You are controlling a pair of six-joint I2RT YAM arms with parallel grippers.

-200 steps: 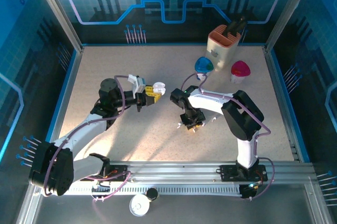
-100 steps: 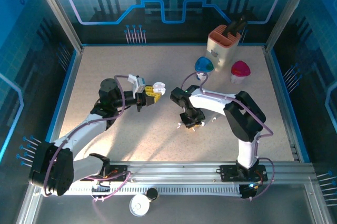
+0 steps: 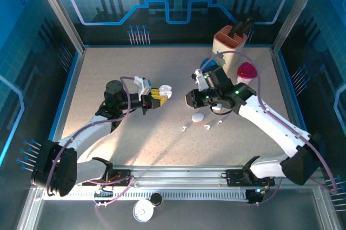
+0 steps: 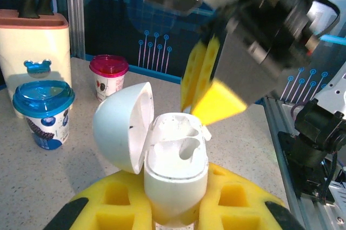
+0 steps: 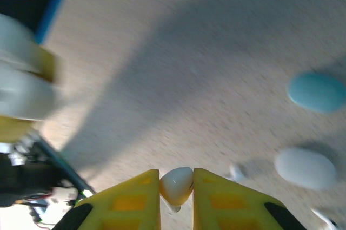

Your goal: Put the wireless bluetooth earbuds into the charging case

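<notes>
Left gripper (image 4: 175, 211): clamped tight on the body of the charging case (image 4: 175, 173), which I hold upright above the table (image 3: 124, 149) with its lid swung open to one side.
Case wells: from my left wrist both look empty, so I judge no earbud is seated yet.
Right gripper (image 5: 177, 186): pinched almost closed on one white earbud (image 5: 177, 182), gripped between my two yellow pads with a bit of it poking out below.
Where that earbud is: in the air, near the open case but not touching it and not yet over a well.
Loose earbuds (image 3: 207, 127): three small white pieces lie on the table near a white pebble case (image 3: 198, 117); I cannot see them sharply enough to say more.
Done: case opened and presented, one earbud picked up.
Left: line the earbud up with a well, seat it, let go, then fetch the next one.
</notes>
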